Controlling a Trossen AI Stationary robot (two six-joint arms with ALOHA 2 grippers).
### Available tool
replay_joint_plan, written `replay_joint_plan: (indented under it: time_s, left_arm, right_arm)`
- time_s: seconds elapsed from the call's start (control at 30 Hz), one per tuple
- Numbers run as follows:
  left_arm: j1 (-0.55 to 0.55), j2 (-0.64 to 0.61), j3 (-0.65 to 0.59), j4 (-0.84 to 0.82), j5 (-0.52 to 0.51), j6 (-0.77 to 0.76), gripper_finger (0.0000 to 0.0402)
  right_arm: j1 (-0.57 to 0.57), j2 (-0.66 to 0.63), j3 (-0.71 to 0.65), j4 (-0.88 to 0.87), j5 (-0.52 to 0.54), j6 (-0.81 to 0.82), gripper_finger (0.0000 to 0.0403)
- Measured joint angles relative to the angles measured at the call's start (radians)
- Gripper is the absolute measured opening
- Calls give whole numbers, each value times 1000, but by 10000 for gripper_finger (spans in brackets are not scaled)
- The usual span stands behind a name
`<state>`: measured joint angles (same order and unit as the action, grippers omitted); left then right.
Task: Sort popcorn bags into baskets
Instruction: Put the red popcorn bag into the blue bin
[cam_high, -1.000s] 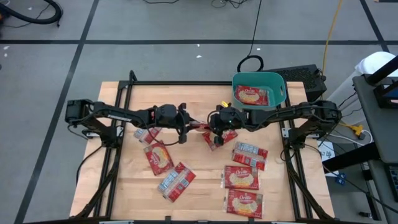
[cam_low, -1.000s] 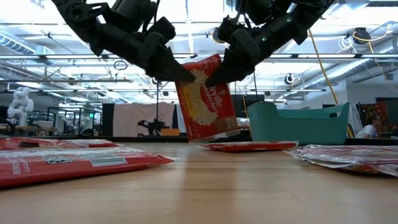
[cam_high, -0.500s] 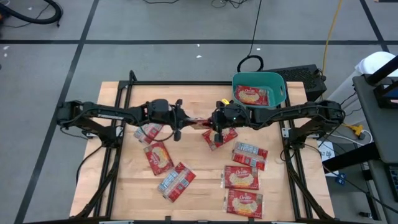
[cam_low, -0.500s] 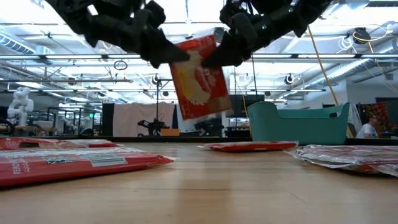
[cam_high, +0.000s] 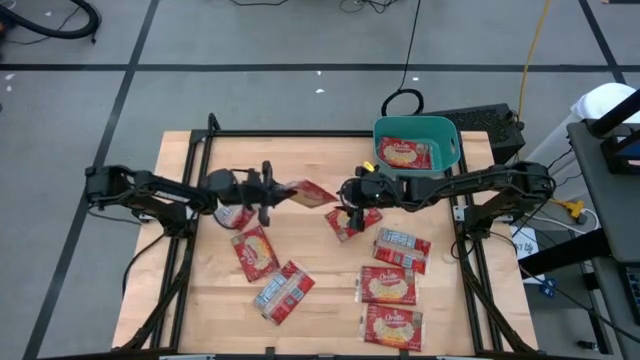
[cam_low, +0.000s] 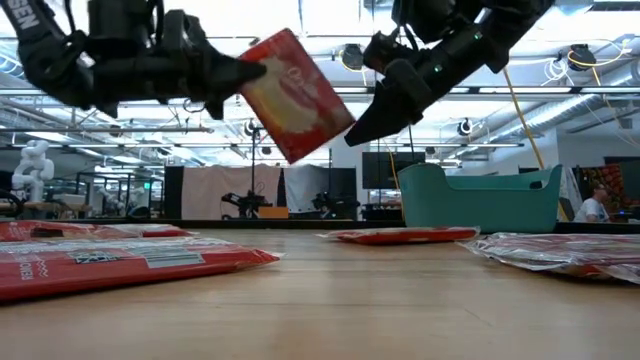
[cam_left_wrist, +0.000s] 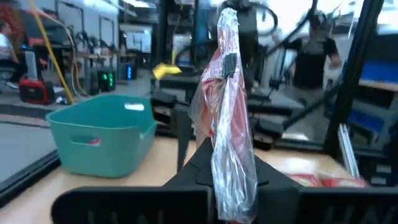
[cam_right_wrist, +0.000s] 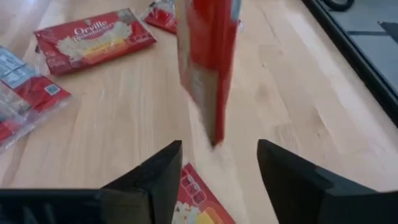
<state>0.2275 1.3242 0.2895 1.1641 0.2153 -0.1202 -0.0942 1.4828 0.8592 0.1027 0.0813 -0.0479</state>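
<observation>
While the left pincer (cam_high: 268, 190) clamps a raised popcorn bag (cam_high: 311, 193), right pincer (cam_high: 349, 193) released beside it.

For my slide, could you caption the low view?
Left gripper holds a popcorn bag aloft; open right gripper beside it, teal basket behind.

Grey tiled floor (cam_high: 250, 40), bright ceiling lights (cam_low: 310, 20), wooden table (cam_high: 320, 165).

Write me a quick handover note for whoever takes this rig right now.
Left gripper: shut on a popcorn bag, held in the air over mid-table.
Right gripper: open, empty, just beside that bag.
Done: one bag lies in the teal basket.
Left: the held bag, plus seven bags on the table, including one near the right arm.
</observation>
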Motion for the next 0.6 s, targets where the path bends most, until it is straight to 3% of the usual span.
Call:
replay_joint_plan:
  time_s: [0.1,0.4,0.6]
  left_arm:
    - [12,3,-40,42,5,-8,13]
    - [-9,3,-104,207,9,6,13]
    - [-38,11,-103,310,12,21,13]
  right_arm:
    - [0,1,-33,82,-1,3,210]
    - [11,1,-210,593,-4,11,204]
    - [11,1,-233,712,-18,12,203]
